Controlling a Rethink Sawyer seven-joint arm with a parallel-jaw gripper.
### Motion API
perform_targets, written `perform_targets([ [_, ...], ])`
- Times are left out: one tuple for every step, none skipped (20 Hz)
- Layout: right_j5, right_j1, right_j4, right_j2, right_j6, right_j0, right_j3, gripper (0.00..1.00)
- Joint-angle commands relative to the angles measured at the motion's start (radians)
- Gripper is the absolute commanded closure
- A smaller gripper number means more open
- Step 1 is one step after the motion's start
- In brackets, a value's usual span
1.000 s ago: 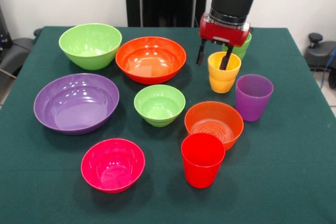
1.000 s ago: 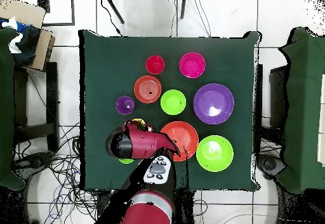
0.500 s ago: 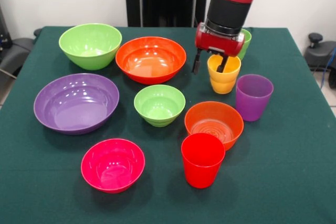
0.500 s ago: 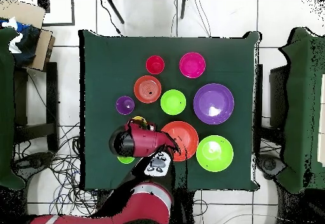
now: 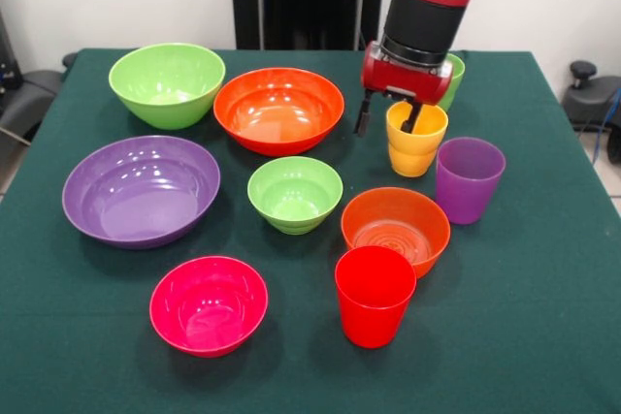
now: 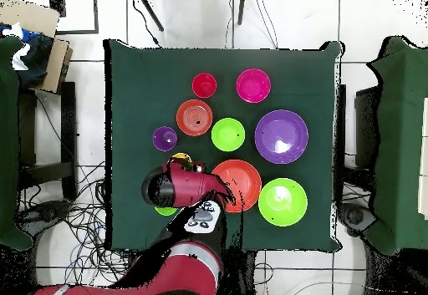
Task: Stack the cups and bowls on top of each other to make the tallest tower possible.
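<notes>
The yellow cup (image 5: 415, 139) stands upright on the green table (image 5: 543, 317), and the gripper (image 5: 387, 117) hangs over it with its fingers spread apart: one dark finger (image 5: 410, 117) dips inside the cup's mouth, the other sits outside the rim on the side toward the large orange bowl (image 5: 278, 109). Nothing is clamped. Just behind the yellow cup, mostly hidden by the arm, is the light green cup (image 5: 449, 79). The purple cup (image 5: 468, 179) stands beside the yellow one, toward the table's front. Near it is the small orange bowl (image 5: 395, 230), with the red cup (image 5: 374, 295) touching or nearly touching its front edge. The small green bowl (image 5: 294, 194) sits in the middle, the pink bowl (image 5: 208, 303) in front, the large purple bowl (image 5: 141, 190) and large green bowl (image 5: 167, 83) at the side. All lie singly, none stacked.
</notes>
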Motion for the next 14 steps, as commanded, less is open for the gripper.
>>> perform_targets([
  [0.014,-0.001,0.048,0.054,0.168,0.023,-0.056,0.0],
  [0.017,-0.002,0.049,0.053,0.167,0.023,-0.056,0.0],
  [0.022,-0.004,0.05,0.052,0.167,0.025,-0.057,0.0],
  [0.026,-0.004,0.052,0.049,0.168,0.029,-0.058,0.0],
  [0.032,-0.004,0.054,0.047,0.168,0.031,-0.061,0.0],
  [0.034,-0.003,0.056,0.045,0.169,0.034,-0.064,0.0],
  [0.036,-0.003,0.059,0.043,0.17,0.038,-0.064,0.0],
  [0.036,0.0,0.062,0.039,0.172,0.043,-0.067,0.0],
  [0.035,0.0,0.063,0.037,0.172,0.045,-0.065,0.0],
  [0.036,0.002,0.066,0.035,0.172,0.049,-0.067,0.0],
  [0.037,0.003,0.068,0.033,0.171,0.05,-0.068,0.0],
  [0.038,0.004,0.07,0.032,0.171,0.052,-0.07,0.0],
  [0.037,0.005,0.071,0.031,0.17,0.052,-0.069,0.0],
  [0.038,0.006,0.074,0.03,0.169,0.054,-0.071,0.0],
])
